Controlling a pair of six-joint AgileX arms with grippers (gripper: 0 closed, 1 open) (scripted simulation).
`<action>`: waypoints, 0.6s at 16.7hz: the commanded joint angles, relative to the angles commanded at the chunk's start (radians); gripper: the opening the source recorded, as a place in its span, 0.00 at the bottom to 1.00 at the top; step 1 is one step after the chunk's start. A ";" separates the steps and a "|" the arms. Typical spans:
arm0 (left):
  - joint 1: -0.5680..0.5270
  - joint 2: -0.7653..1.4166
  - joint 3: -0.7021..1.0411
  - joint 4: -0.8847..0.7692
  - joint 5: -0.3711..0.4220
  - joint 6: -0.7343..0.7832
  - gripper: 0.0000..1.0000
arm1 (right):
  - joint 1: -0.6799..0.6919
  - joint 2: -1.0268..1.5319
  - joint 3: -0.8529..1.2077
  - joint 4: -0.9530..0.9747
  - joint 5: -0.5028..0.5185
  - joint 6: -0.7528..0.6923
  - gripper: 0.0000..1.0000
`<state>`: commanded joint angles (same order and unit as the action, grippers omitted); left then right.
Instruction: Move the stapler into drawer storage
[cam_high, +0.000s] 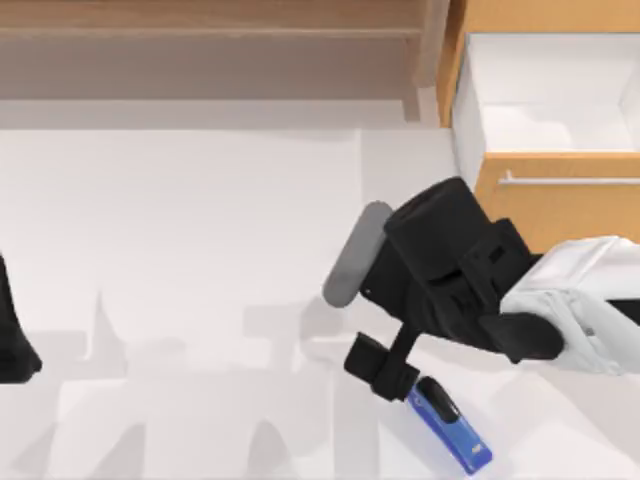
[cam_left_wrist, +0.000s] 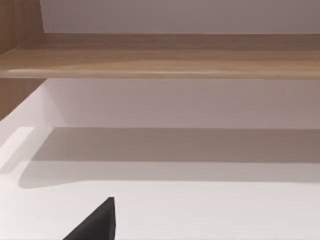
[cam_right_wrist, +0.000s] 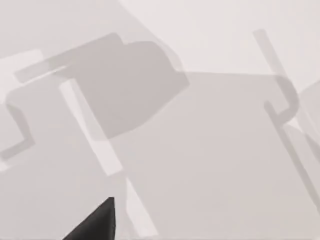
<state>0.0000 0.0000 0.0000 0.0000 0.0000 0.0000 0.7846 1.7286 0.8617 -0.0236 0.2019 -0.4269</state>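
Top view, right tool (cam_high: 385, 368): low over the counter (cam_high: 200, 250), at the stapler's upper-left end; whether it grips cannot be told.
Top view, stapler (cam_high: 450, 428): blue, lying flat near the counter's front edge, angled down to the right.
Top view, drawer (cam_high: 545, 110): pulled open at the far right, white inside, well apart from the stapler.
Top view, left arm (cam_high: 12, 335): parked at the left edge.
Left wrist view: shelf unit (cam_left_wrist: 160, 55) above bare counter.
Right wrist view: counter with shadows.

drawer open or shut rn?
Open. In the top view the drawer is pulled out, its white interior exposed behind the handle front; nothing visible inside. The stapler lies on the table.
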 joint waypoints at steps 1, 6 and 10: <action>0.000 0.000 0.000 0.000 0.000 0.000 1.00 | 0.007 -0.001 0.038 -0.122 -0.018 0.072 1.00; 0.000 0.000 0.000 0.000 0.000 0.000 1.00 | 0.020 0.006 0.210 -0.645 -0.115 0.384 1.00; 0.000 0.000 0.000 0.000 0.000 0.000 1.00 | 0.014 0.017 0.306 -0.907 -0.179 0.550 1.00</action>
<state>0.0000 0.0000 0.0000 0.0000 0.0000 0.0000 0.7983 1.7458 1.1675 -0.9306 0.0232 0.1229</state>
